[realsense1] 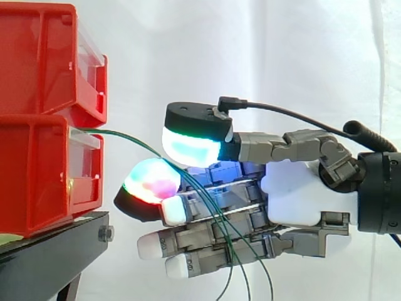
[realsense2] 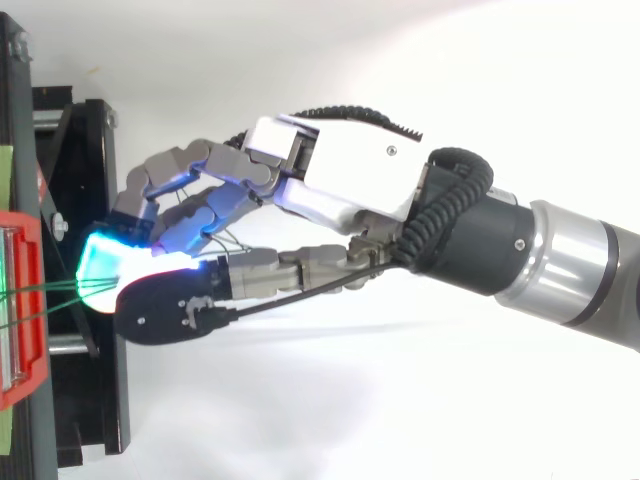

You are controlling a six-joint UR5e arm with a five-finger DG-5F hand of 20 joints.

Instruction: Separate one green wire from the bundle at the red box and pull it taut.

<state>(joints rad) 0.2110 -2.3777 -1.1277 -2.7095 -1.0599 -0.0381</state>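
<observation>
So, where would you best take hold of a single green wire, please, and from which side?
On the stretch between the lower red bin and the hand, coming from the hand's side: there, seen from above, the green wires fan apart.

LOWER LEFT, SIDE VIEW: A black stand (realsense1: 59,241) juts in from the frame's left edge, a silver bolt (realsense1: 105,234) set in the right end of its top slab and a leg slanting down to the bottom edge. Directly on the slab sits the lower red bin (realsense1: 34,175), its open front facing right with a clear panel (realsense1: 84,172) across it. The upper red bin (realsense1: 37,56) is stacked on it and reaches the upper left corner. In the top view the stand (realsense2: 90,180) runs down the left edge, with the bins' red front at lower left.
</observation>
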